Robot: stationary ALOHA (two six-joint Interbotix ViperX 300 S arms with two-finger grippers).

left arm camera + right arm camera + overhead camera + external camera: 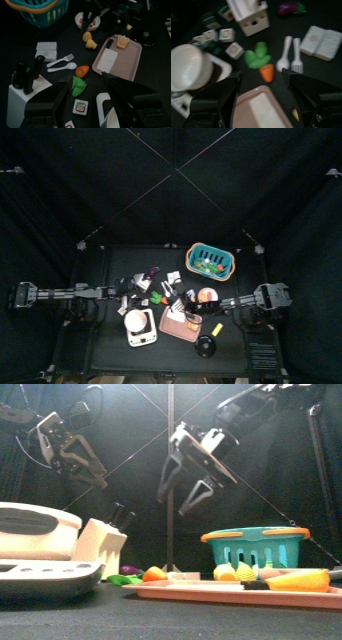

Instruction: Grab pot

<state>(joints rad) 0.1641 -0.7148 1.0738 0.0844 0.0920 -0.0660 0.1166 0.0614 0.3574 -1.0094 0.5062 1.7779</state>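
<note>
A small black lid (207,346) with a knob seems to sit at the table's front right, by a yellow piece; it is small and dim. My left gripper (85,82) is open and empty, hanging above a green toy vegetable (79,86) and a carrot (81,71). In the top view it (134,288) is left of the middle. My right gripper (261,75) is open and empty above the same carrot (268,73). In the top view it (189,305) is near the middle, well back from the lid. Both hang high in the front view.
A pink tray (181,323) lies at front middle beside a white toy appliance (140,330). A teal basket (210,258) stands at the back right. A white knife block (27,95), fork and spoon (63,62), small toy blocks and a plate (89,21) crowd the middle.
</note>
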